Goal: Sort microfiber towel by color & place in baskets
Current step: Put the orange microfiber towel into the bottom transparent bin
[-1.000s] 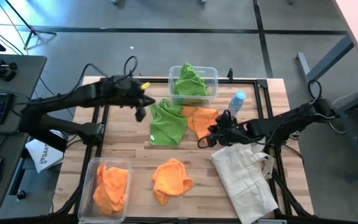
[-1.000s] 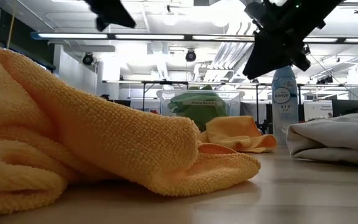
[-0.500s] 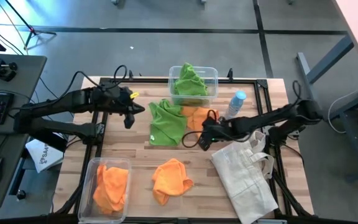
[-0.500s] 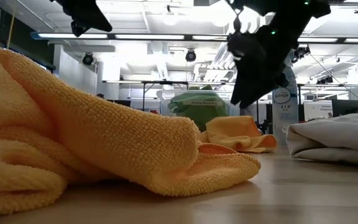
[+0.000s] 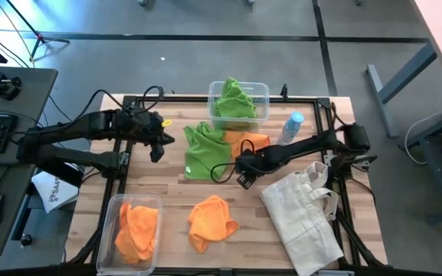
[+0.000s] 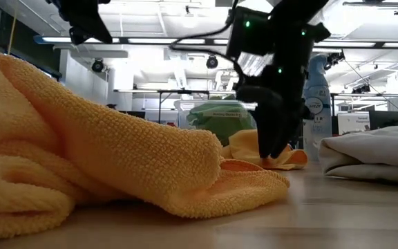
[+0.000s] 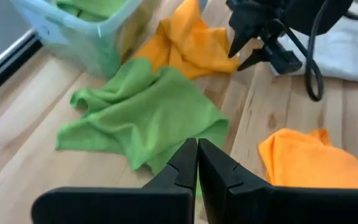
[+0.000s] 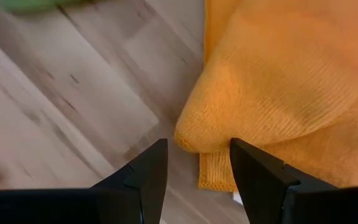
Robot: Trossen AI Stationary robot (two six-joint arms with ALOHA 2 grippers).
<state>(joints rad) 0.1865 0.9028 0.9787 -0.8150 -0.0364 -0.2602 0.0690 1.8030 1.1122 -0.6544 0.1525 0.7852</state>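
The high camera looks straight down on my whole table [image 5: 167,192], while the low one sits at tabletop level, pressed close against an orange towel [image 6: 102,159] and facing across the boards into the room behind. My left wrist camera looks forward past my left gripper [image 7: 197,163], fingers pressed together, toward the green towel [image 7: 142,115], which the high view shares. My right wrist camera hangs very near the far orange towel [image 8: 278,81], seen between the parted fingers of my right gripper [image 8: 197,158].
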